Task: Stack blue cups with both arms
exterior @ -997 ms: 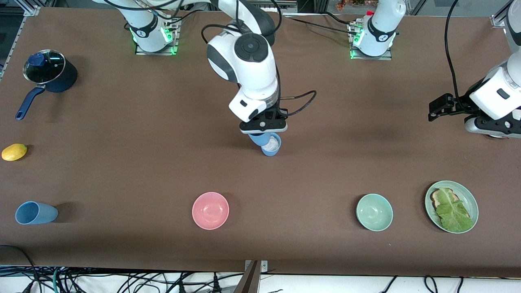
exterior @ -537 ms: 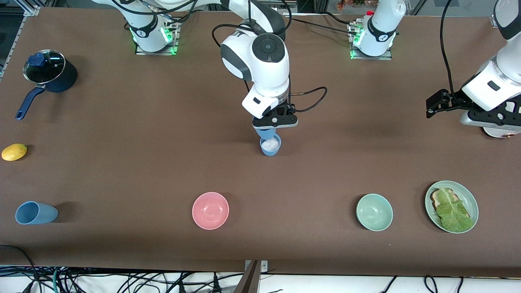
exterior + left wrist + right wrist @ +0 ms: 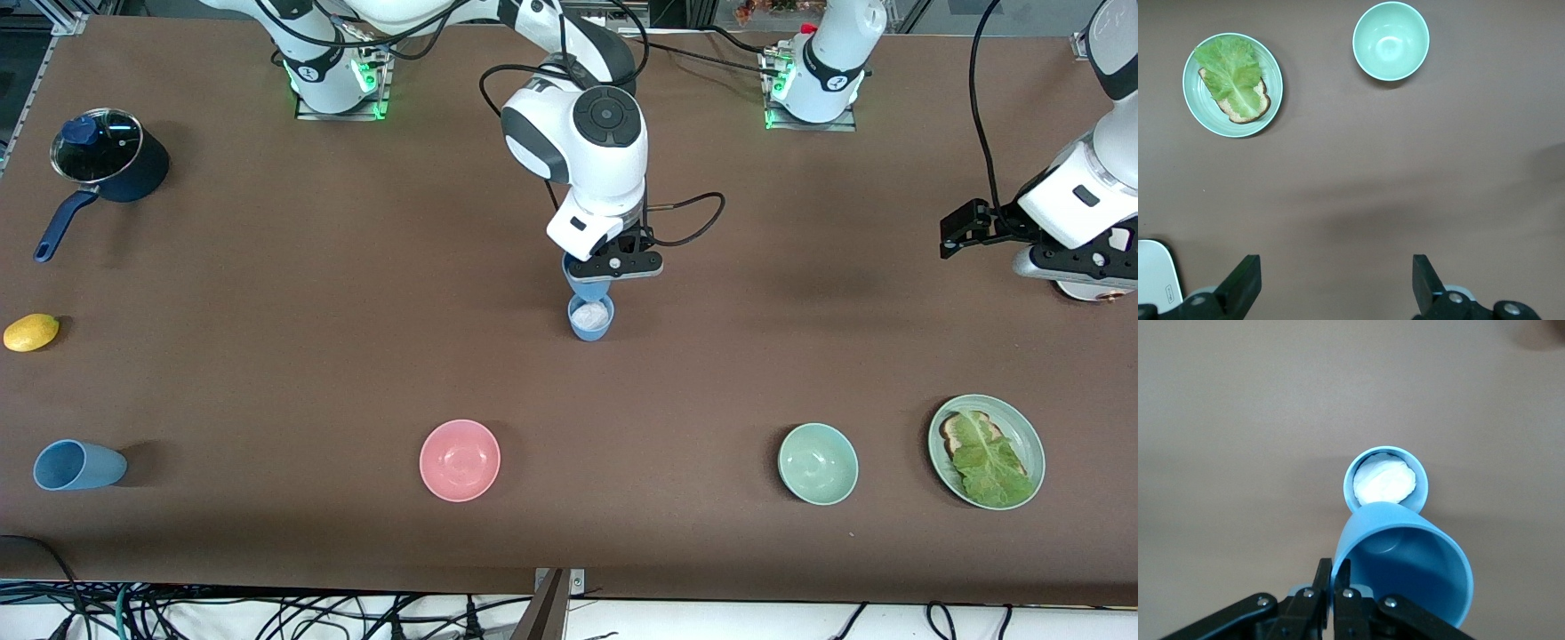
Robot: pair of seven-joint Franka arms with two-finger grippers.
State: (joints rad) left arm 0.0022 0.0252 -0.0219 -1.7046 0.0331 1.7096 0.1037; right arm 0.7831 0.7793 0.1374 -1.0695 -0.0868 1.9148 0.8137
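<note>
Cups first: one blue cup (image 3: pixel 590 320) stands upright mid-surface with a crumpled white wad (image 3: pixel 1385 480) inside it, and a second blue cup (image 3: pixel 1405 563) hangs tilted just over it, its open mouth showing empty in the right wrist view. The right tool (image 3: pixel 614 265) pinches that second cup by its rim — fingers (image 3: pixel 1323 581) pressed together on the wall. A third blue cup (image 3: pixel 76 465) lies on its side at the right arm's end of the surface, near the front camera, mouth turned toward the edge of the surface, nothing seen in it.

The left tool (image 3: pixel 1335 283) hovers over bare brown surface (image 3: pixel 267 356) at the left arm's end, fingers spread wide with nothing between them; that arm waits.

A pink bowl (image 3: pixel 460 460) and a pale green bowl (image 3: pixel 818 463) sit empty, both nearer the front camera than the standing cup. Beside the green bowl, a green plate (image 3: pixel 1031 436) carries a slice of toast (image 3: pixel 957 431) under a lettuce leaf (image 3: pixel 991 462). A dark-blue saucepan (image 3: pixel 111 165) wears a glass lid — a lemon (image 3: pixel 31 332) lies between it and the fallen cup.
</note>
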